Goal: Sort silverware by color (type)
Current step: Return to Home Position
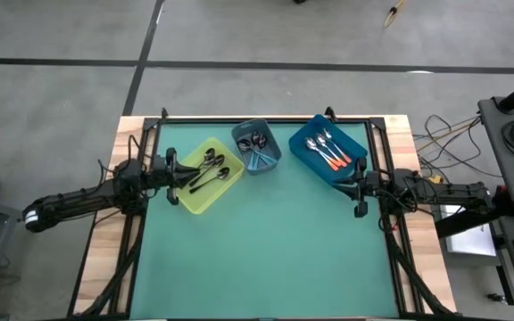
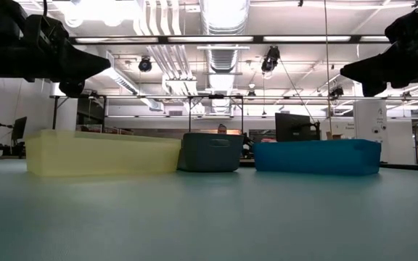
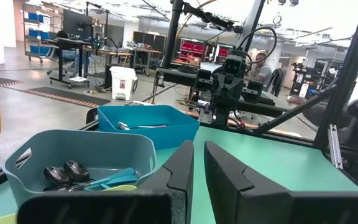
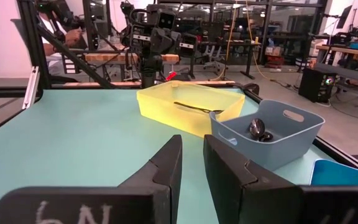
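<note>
Black-handled spoons [image 1: 211,169] lie side by side in the yellow bin [image 1: 193,201]. Light-blue-handled spoons [image 1: 258,155] lie in the grey-blue bin [image 1: 276,144] and orange-red-handled spoons [image 1: 332,154] lie roughly parallel in the blue bin [image 1: 353,143]. In both, the shiny bowls are at the far end.

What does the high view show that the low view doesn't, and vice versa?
Only the high view looks into the bins: black-handled spoons in the yellow bin, light blue spoons in the grey bin, orange spoons in the blue bin. Only the low view shows ceiling lights beyond the table. Both show three bins in a row and the left arm and right arm waiting at the sides.
</note>
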